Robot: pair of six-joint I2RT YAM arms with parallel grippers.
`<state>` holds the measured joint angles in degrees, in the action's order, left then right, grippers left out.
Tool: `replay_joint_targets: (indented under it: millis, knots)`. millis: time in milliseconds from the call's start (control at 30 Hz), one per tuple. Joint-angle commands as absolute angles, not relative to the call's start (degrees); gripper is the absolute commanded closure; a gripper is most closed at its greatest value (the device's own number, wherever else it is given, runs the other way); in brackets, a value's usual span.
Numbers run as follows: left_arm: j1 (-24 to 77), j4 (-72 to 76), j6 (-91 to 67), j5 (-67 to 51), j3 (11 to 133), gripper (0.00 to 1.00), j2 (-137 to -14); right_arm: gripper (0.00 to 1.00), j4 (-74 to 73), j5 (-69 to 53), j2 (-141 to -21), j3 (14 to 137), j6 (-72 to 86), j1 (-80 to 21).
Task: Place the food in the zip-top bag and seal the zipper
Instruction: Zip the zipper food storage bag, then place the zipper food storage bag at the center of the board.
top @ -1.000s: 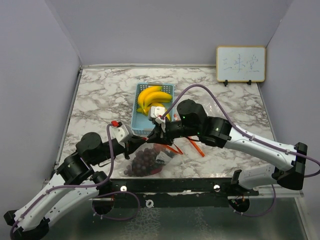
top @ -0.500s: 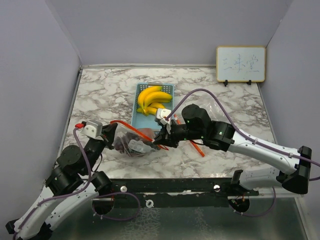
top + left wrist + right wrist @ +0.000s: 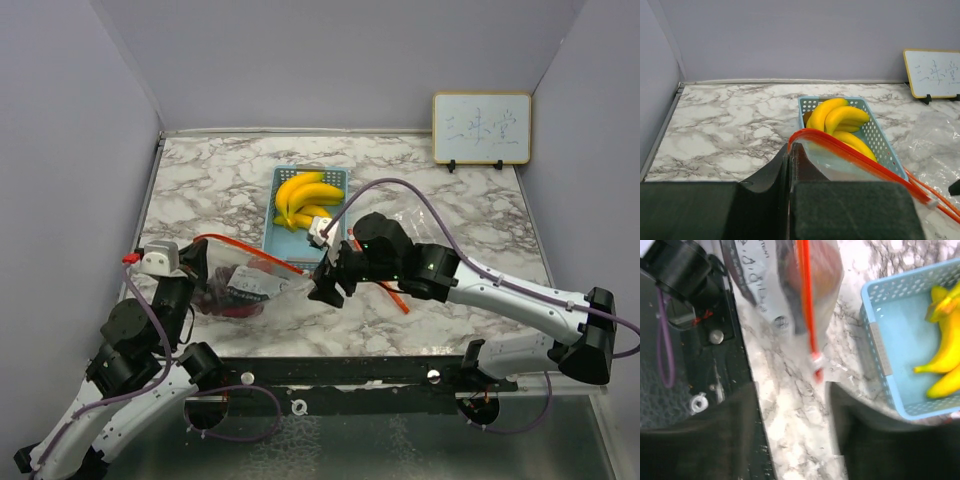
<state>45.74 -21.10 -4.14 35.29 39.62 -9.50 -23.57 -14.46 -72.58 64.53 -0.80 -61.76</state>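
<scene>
The zip-top bag (image 3: 245, 285) lies at the front left with its red zipper (image 3: 255, 258) stretched across the top. Dark grapes (image 3: 213, 298) show through the plastic. My left gripper (image 3: 195, 265) is shut on the bag's left zipper corner (image 3: 801, 135), seen close up between the jaws of the left gripper (image 3: 790, 147). My right gripper (image 3: 323, 285) stands open just right of the zipper's end. In its own view, the right gripper (image 3: 795, 420) has bare marble between its fingers, and the white slider (image 3: 817, 361) hangs just beyond them. Yellow bananas (image 3: 303, 198) lie in the blue basket (image 3: 275, 240).
A second clear bag with an orange strip (image 3: 395, 293) lies under the right arm. A small whiteboard (image 3: 481, 128) stands at the back right. Grey walls close in the table on three sides, and the black front rail (image 3: 330, 372) runs along the near edge.
The left gripper has pulled the bag to the left, stretching the zipper. The right gripper has opened and let go of the zipper's right end.
</scene>
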Motion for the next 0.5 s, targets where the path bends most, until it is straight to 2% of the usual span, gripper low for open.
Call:
replay_joint_targets:
  millis: [0,33,67,233,367,400,467]
  knots:
    - [45.2,-12.5,-3.0,39.3,40.2,1.00,-10.1,0.15,-21.9,-3.6,-73.2,67.6,3.5,-61.5]
    - [45.2,-11.6,-2.9,40.1,40.1,1.00,-10.4,0.03,-21.7,0.0,-73.5,69.0,5.2,-61.5]
    - [45.2,-10.6,-2.8,41.3,39.9,1.00,-10.6,0.00,-21.9,3.3,-73.9,70.4,6.8,-61.5]
    - [45.3,-3.9,-2.8,50.1,37.8,1.00,-10.5,0.00,-26.2,19.2,-77.0,74.3,12.3,-59.3]
    - [45.2,-6.8,-7.7,58.9,37.6,1.00,-12.3,0.00,-31.9,21.3,-78.6,72.4,19.2,-50.1]
    - [45.2,-8.1,-9.2,59.3,37.8,0.96,-12.8,0.00,-32.3,22.2,-78.6,70.9,20.4,-48.2]
    - [45.2,-11.2,-11.5,58.3,38.7,0.53,-13.8,0.00,-33.7,22.9,-79.0,68.6,22.2,-44.7]
